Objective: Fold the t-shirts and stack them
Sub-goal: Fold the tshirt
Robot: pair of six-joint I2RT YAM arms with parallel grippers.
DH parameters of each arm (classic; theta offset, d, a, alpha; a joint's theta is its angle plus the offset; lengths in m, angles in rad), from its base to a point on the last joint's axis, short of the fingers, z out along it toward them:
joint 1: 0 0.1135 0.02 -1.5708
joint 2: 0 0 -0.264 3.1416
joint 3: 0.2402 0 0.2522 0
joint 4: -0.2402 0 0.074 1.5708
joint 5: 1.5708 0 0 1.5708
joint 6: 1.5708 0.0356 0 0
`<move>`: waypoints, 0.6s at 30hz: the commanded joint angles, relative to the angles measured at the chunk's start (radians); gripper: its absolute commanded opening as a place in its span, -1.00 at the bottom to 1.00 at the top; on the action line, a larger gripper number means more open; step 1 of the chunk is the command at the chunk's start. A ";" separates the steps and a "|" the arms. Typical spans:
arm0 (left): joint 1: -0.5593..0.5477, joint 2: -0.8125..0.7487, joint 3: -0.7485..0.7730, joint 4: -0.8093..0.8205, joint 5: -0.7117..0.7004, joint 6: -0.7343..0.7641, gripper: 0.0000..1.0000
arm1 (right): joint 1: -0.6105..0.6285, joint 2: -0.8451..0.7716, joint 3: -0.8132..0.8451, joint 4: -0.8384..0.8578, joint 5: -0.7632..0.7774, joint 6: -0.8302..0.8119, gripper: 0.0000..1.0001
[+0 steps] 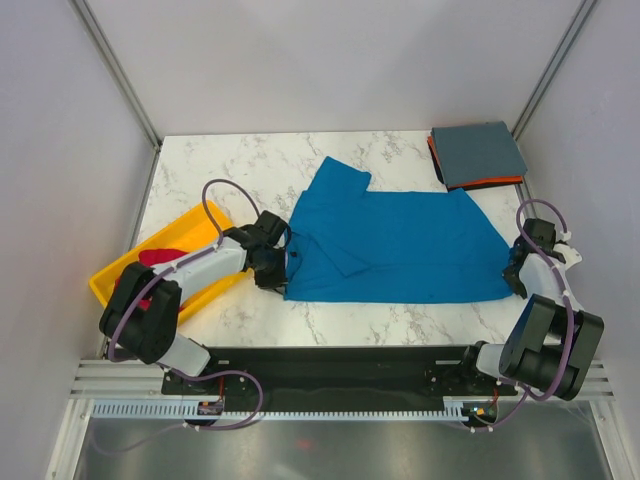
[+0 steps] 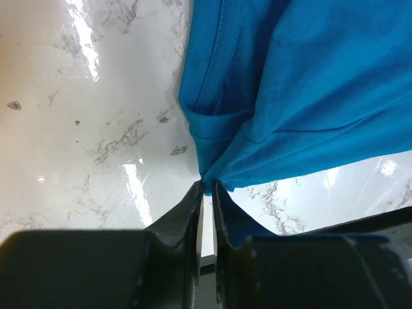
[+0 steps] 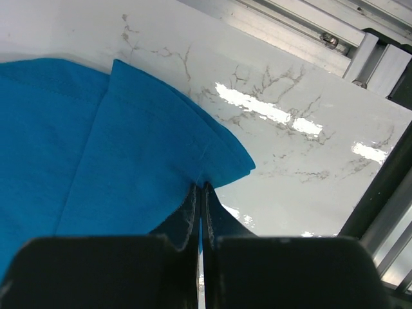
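A bright blue t-shirt (image 1: pixel 400 245) lies spread across the middle of the marble table, partly folded. My left gripper (image 1: pixel 272 268) is shut on its left edge; the left wrist view shows the cloth (image 2: pixel 302 96) bunched at my gripper (image 2: pixel 207 187). My right gripper (image 1: pixel 514 272) is shut on the shirt's right corner; the right wrist view shows the cloth (image 3: pixel 116 148) pinched at my gripper (image 3: pixel 200 187). A folded slate grey-blue t-shirt (image 1: pixel 478 153) lies on a folded orange t-shirt (image 1: pixel 500 182) at the back right. A magenta-red t-shirt (image 1: pixel 160 257) lies in the yellow tray.
The yellow plastic tray (image 1: pixel 205 226) stands at the left edge, next to my left arm. Grey walls with metal posts enclose the table. A black rail (image 1: pixel 340 365) runs along the near edge.
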 commanded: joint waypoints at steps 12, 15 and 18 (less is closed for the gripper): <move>-0.039 -0.006 0.310 -0.161 -0.036 0.069 -0.25 | -0.009 -0.103 0.088 -0.099 0.018 0.010 -0.25; -0.087 0.045 0.327 -0.086 0.070 0.043 -0.25 | -0.009 -0.110 0.128 -0.108 -0.030 0.022 -0.25; -0.139 0.102 0.307 -0.039 0.084 0.022 -0.25 | -0.009 -0.084 0.149 -0.037 -0.195 -0.068 -0.31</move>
